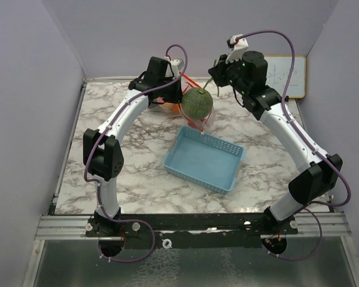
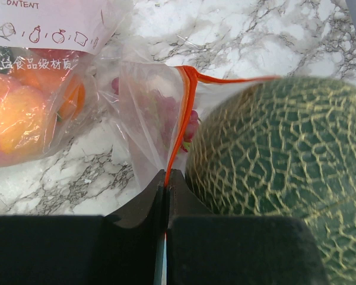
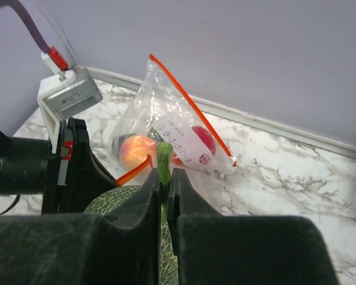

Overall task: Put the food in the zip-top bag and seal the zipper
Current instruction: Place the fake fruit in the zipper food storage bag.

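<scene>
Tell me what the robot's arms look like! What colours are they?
Both the left arm and right arm have white tube-shaped links joined by chunky black joints. A thin purple cable loops along each one. The left gripper and right gripper have flat black fingers. A white box with a red plug rides on the left wrist.

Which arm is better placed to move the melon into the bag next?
Right: the right tool pinches the melon stem, while the left tool holds the bag's orange zipper edge.
</scene>
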